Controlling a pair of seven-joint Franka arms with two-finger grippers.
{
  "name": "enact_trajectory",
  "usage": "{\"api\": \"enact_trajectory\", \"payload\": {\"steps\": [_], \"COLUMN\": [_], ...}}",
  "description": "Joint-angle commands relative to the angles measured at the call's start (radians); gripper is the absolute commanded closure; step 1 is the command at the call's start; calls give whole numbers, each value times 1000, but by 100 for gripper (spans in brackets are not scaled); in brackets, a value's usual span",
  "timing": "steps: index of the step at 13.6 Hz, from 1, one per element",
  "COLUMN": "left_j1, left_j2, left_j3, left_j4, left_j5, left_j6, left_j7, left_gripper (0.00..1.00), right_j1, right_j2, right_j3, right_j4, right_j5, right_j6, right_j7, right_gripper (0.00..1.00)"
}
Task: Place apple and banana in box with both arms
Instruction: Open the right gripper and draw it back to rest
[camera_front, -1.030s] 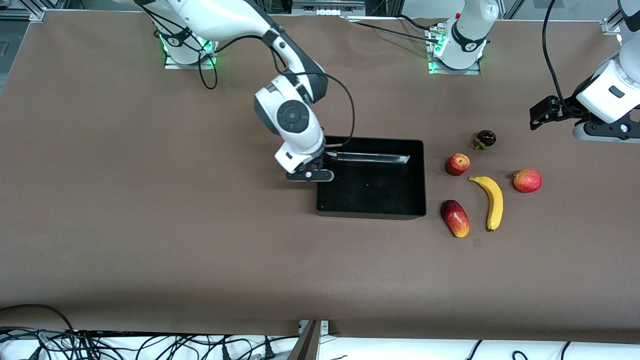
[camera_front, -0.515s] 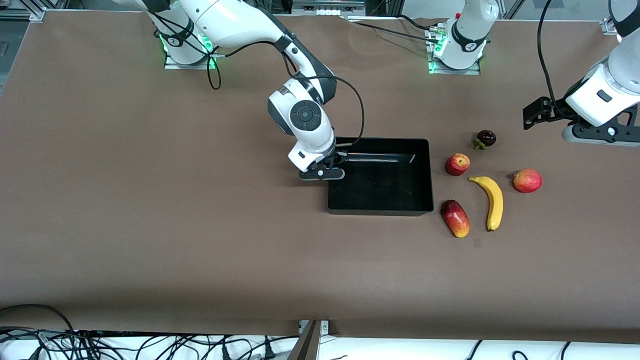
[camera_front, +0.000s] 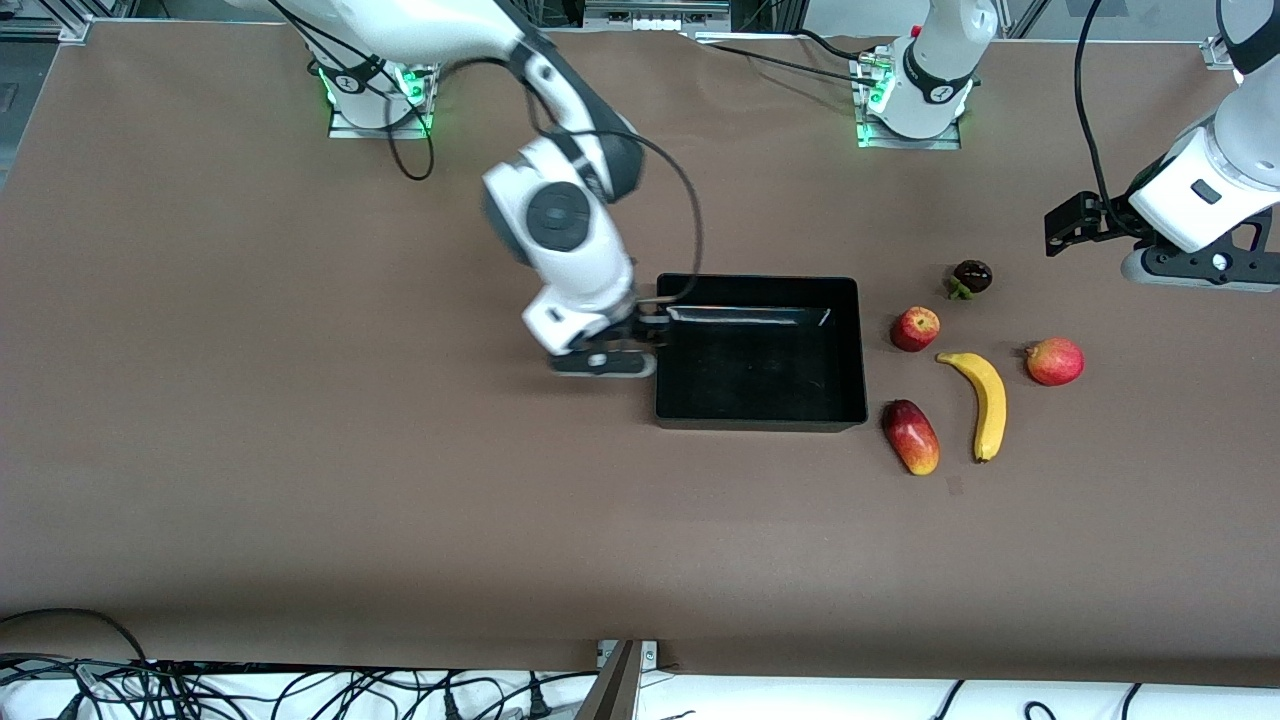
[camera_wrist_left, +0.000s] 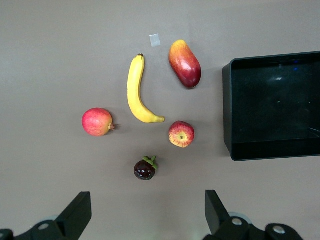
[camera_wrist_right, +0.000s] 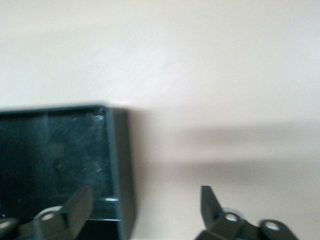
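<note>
The black box (camera_front: 760, 424) stands open and empty mid-table; it also shows in the left wrist view (camera_wrist_left: 228, 110) and the right wrist view (camera_wrist_right: 119, 160). The apple (camera_front: 915, 328) (camera_wrist_left: 181, 134) lies beside the box toward the left arm's end. The banana (camera_front: 984, 400) (camera_wrist_left: 135, 95) lies just nearer the front camera than the apple. My right gripper (camera_front: 603, 362) (camera_wrist_right: 146, 194) is open and well above the box's wall toward the right arm's end, one finger over the box's inside and one outside. My left gripper (camera_front: 1188, 268) (camera_wrist_left: 147, 200) is open and empty, high above the table near the dark fruit.
A dark purple fruit with a green cap (camera_front: 972, 276) (camera_wrist_left: 145, 169) lies farther from the front camera than the apple. A red-orange round fruit (camera_front: 1054, 361) (camera_wrist_left: 97, 122) and an elongated red-yellow fruit (camera_front: 911, 436) (camera_wrist_left: 185, 64) flank the banana. A small pale tag (camera_wrist_left: 155, 40) lies on the table.
The box slid a little toward the left arm's end with the right gripper at its wall. The right gripper has then drawn back toward the right arm's end. The left arm shifted slightly.
</note>
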Motion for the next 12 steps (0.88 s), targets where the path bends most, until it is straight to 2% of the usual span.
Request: {"api": "enact_trajectory", "payload": {"steps": [1, 2, 5, 6, 7, 8, 10, 12], "left_j1": [0, 0, -2, -2, 0, 0, -2, 0], "left_j2": [4, 4, 5, 5, 5, 5, 5, 10], "left_j3": [-4, -4, -4, -4, -4, -4, -4, -4], "left_j4": [18, 18, 18, 18, 18, 18, 18, 16], "left_j5": [-11, -11, -11, -11, -11, -11, -11, -14], "left_j6": [-15, -15, -17, -17, -17, -17, -19, -22], "left_j7": [9, 9, 4, 4, 4, 6, 7, 12], "left_gripper": [0, 0, 0, 0, 0, 0, 0, 0], "right_j1": [-44, -54, -54, -60, -95, -148, -304, -460], "right_j2": [-164, -222, -403, -467, -514, -549, -575, -585], "right_j3": [-97, -141, -284, -308, -303, -280, -127, 8], "right_j4": [-40, -50, -154, -212, -259, -288, -291, -291], "right_j5": [38, 72, 77, 65, 54, 37, -48, -69], "right_j6": [-199, -270, -421, -432, -435, -438, -464, -470], "right_j7": [-167, -228, -417, -453, -465, -499, -519, -543], "right_gripper": [0, 0, 0, 0, 0, 0, 0, 0]}}
